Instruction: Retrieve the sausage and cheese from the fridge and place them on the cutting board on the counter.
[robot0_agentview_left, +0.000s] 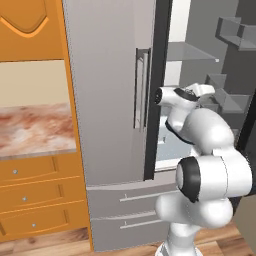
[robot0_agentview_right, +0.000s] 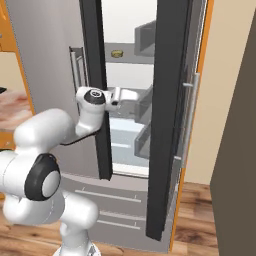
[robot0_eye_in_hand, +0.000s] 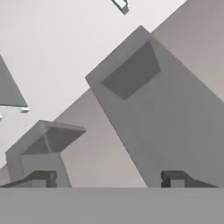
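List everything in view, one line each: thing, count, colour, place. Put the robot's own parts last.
fridge: one, grey metallic, right door open, white inside
door bins: several, grey, on the open door's inner side
shelves: two seen, glass, one in upper fridge, one lower
small item: one, tan, on an upper shelf; too small to identify
fridge drawers: two, grey, below the doors
counter: one, reddish-brown and white marbled, left of fridge
cabinets: orange, drawers under counter, one above
floor: wood, brown
arm: one, white with dark joints, reaching into the fridge
gripper: one, dark fingertips wide apart, nothing between them, pointing at the door bins
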